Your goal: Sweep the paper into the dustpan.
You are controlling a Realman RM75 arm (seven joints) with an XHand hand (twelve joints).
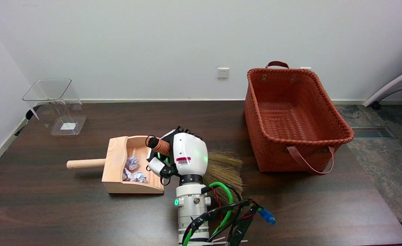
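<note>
A light wooden dustpan lies on the dark table, its round handle pointing left. Three crumpled white paper balls sit inside it. My right hand grips a small straw brush: its orange-brown handle sticks out over the dustpan's open side, and its bristles fan out to the right behind the hand. The hand is just right of the dustpan's mouth and hides the middle of the brush.
A large orange woven basket with leather straps stands at the right. A clear plastic bin sits at the far left corner. Cables hang off my forearm near the front edge.
</note>
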